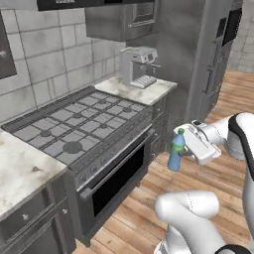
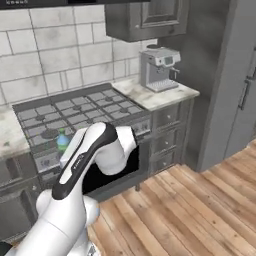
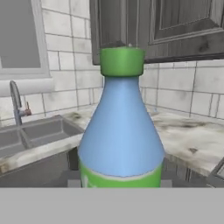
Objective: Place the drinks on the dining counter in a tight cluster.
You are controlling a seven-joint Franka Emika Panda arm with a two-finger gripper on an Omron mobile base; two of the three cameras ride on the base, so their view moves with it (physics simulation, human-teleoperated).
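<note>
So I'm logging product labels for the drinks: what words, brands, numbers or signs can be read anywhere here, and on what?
None can be read.
Light-blue bottle in the end effector: green label band, cut off low in the hand view, only the tops of some white letter-like marks showing, unreadable.
Coffee machine: small dark panel, too blurred to read.
Stove front: knobs only, markings too small to tell.

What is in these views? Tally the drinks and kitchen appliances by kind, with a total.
Light-blue bottle, held in the end effector: 1
Stove: 1
Coffee machine: 1
Sink: 1
Total: 4
</note>
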